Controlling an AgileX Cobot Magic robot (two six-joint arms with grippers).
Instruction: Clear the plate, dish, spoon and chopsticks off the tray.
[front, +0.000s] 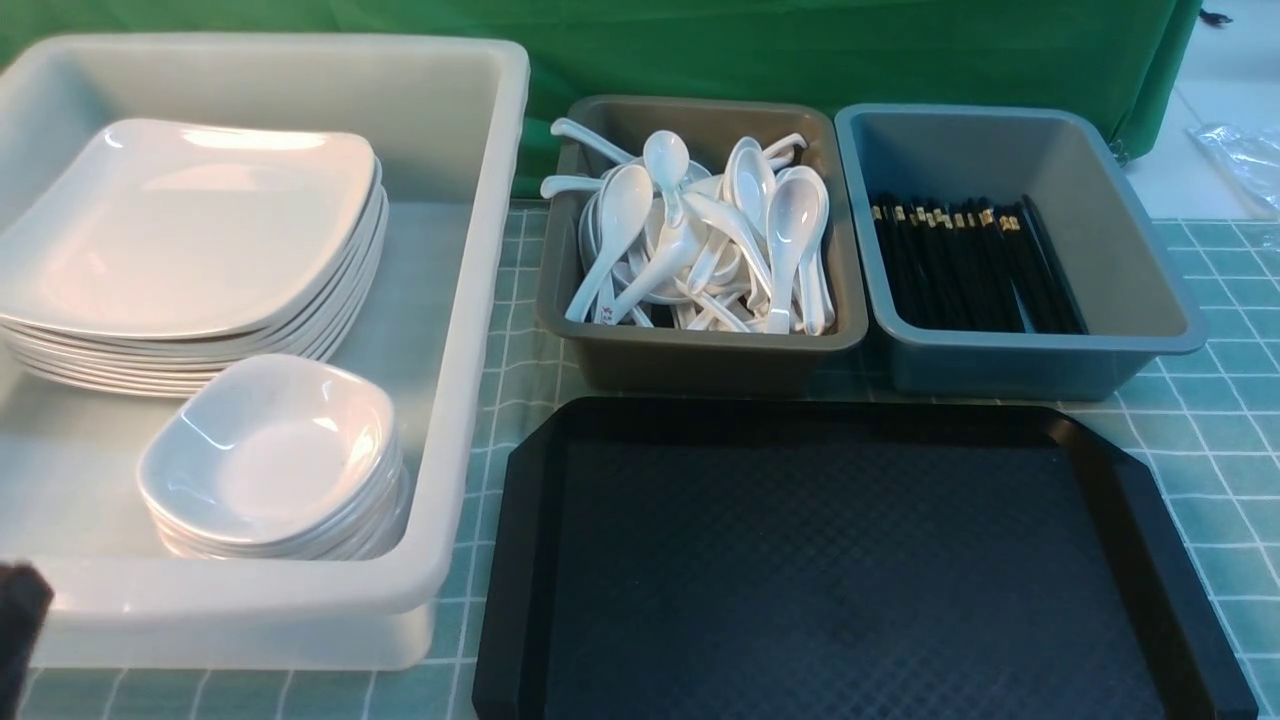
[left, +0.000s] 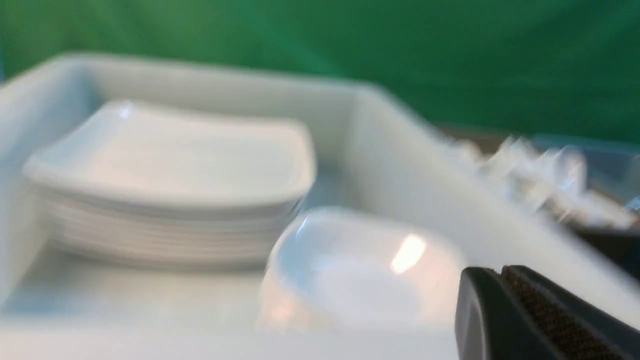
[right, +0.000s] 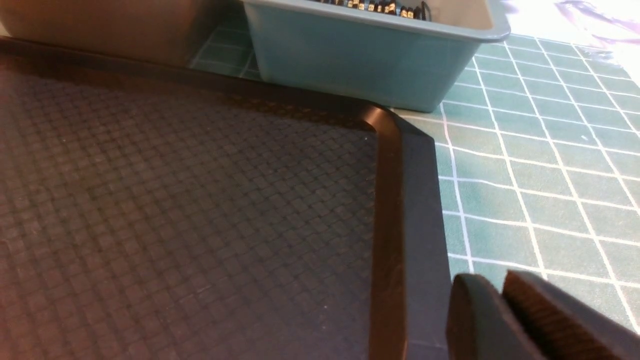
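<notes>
The black tray (front: 840, 560) lies bare, with nothing on it. A large white plate (front: 190, 230) tops a stack in the white tub (front: 480, 300), and a small white dish (front: 270, 455) tops a lower stack in front of it. White spoons (front: 700, 240) fill the brown-grey bin. Black chopsticks (front: 970, 260) lie in the blue-grey bin. My left gripper (left: 501, 272) is shut and empty just outside the tub's near wall, pointing towards the dish (left: 360, 270). My right gripper (right: 492, 282) hovers over the tray's (right: 200, 200) right rim, its jaws a narrow gap apart with nothing between them.
The brown-grey bin (front: 700, 360) and the blue-grey bin (front: 1000, 365) stand side by side behind the tray. The tub sits left of the tray. A green checked cloth (front: 1220, 420) covers the table, with a green backdrop (front: 800, 50) behind.
</notes>
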